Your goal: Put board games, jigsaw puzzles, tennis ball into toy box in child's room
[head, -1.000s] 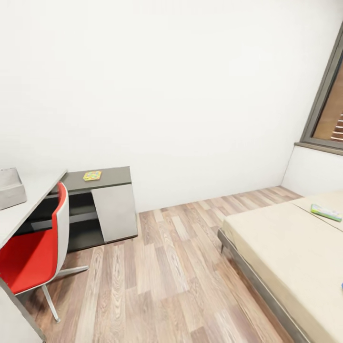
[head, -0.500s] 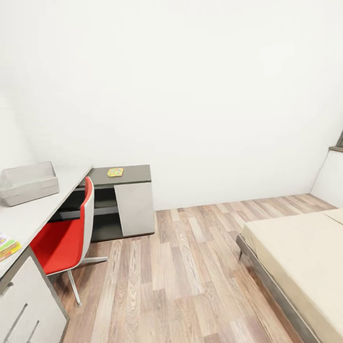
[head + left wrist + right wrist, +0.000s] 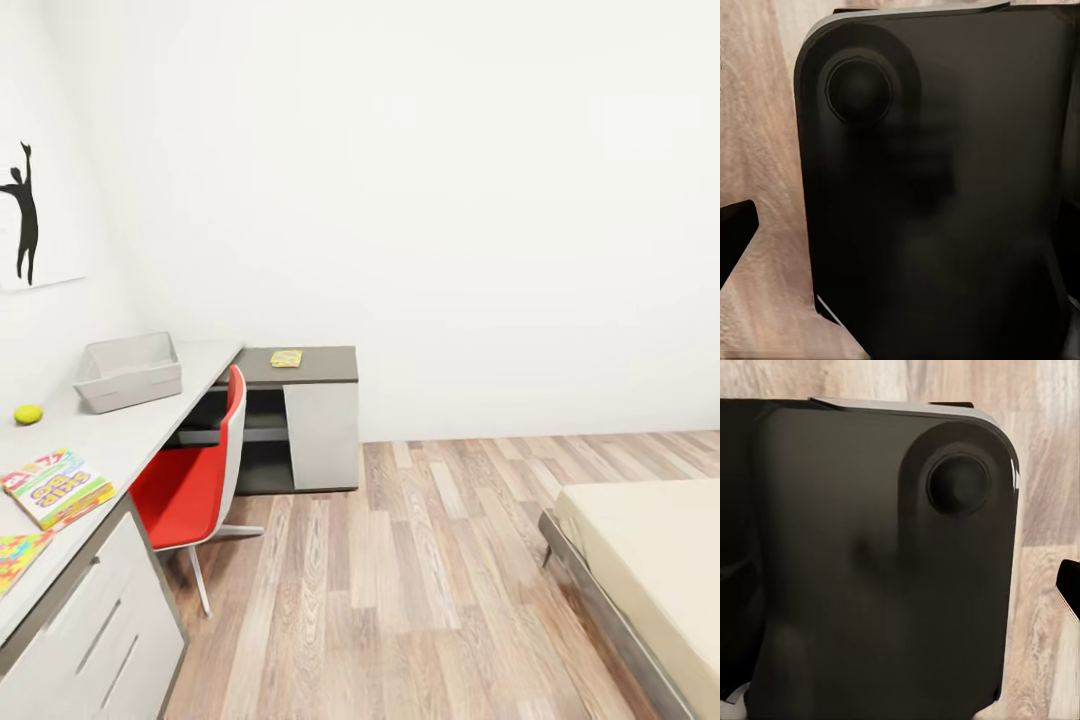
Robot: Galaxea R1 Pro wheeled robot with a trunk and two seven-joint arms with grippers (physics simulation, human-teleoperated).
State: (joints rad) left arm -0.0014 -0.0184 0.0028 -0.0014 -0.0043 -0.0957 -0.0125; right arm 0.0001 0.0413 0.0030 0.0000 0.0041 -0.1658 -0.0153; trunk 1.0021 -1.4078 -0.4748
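Toy box [image 3: 128,371] sits mid-left on the table [image 3: 150,425], board game [image 3: 58,488] lower left; jaw state probably untellable, wrist views dark.

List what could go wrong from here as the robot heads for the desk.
The red chair is tucked in front of the table, blocking a close approach to the toy box. The tennis ball may roll if nudged. One jigsaw puzzle lies apart on the lower cabinet and could be overlooked.
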